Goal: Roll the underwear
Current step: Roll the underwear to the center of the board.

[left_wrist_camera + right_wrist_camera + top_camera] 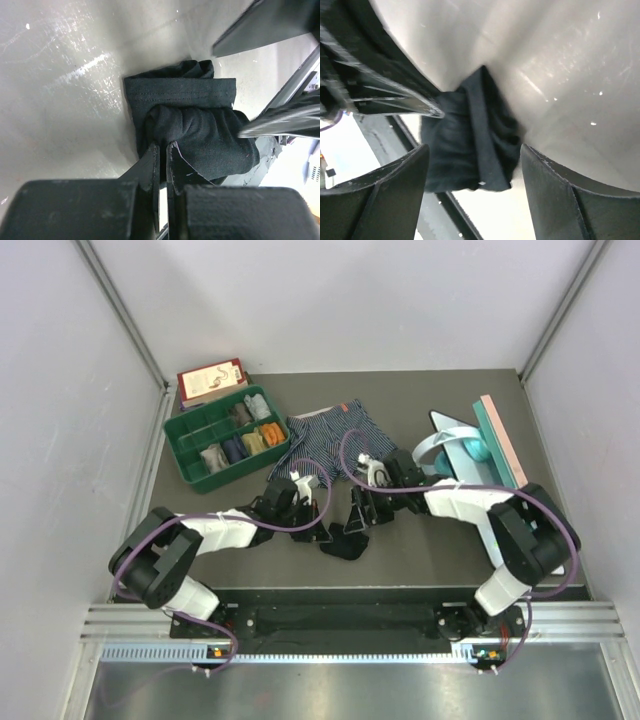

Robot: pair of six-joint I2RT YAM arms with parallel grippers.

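My left gripper (pixel 162 150) is closed to a slit on a fold of the black briefs (pixel 195 125). Right gripper (pixel 472 152) stands wide apart, straddling them. Overhead, the bundle is mostly visible.

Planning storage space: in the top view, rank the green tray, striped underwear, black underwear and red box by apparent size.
1. green tray
2. striped underwear
3. red box
4. black underwear, which is partly hidden.

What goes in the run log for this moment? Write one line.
left gripper: shut on black briefs | right gripper: open, astride them | striped briefs: flat, unrolled
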